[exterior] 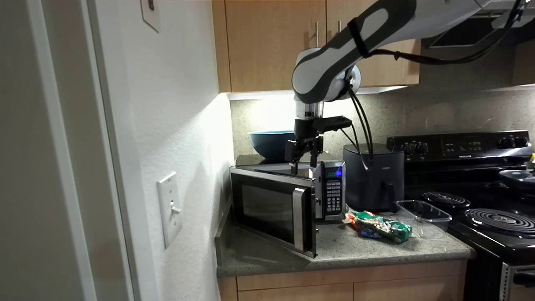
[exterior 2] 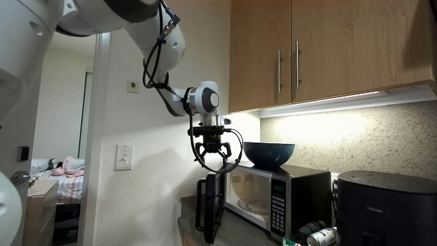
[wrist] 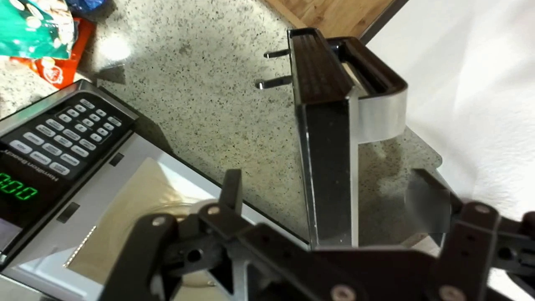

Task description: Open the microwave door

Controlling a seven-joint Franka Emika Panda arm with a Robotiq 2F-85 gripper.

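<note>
Wrist view: microwave (wrist: 97, 179), door (wrist: 328, 167) open, small lettering (wrist: 30, 164) probably "Hamilton Beach".

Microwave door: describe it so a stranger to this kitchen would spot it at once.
In an exterior view, find the counter beside the stove, then the microwave with the blue bowl on top. The microwave door is the panel standing open at the front. Unlike the wooden cabinet doors overhead, it has a dark window and a broad silver handle.

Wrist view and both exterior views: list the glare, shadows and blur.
Wrist view: glare spot on the speckled countertop, smeared square patch across one gripper fingertip. Both exterior views: under-cabinet light washes out part of the backsplash; shadows fall on the white wall.
</note>
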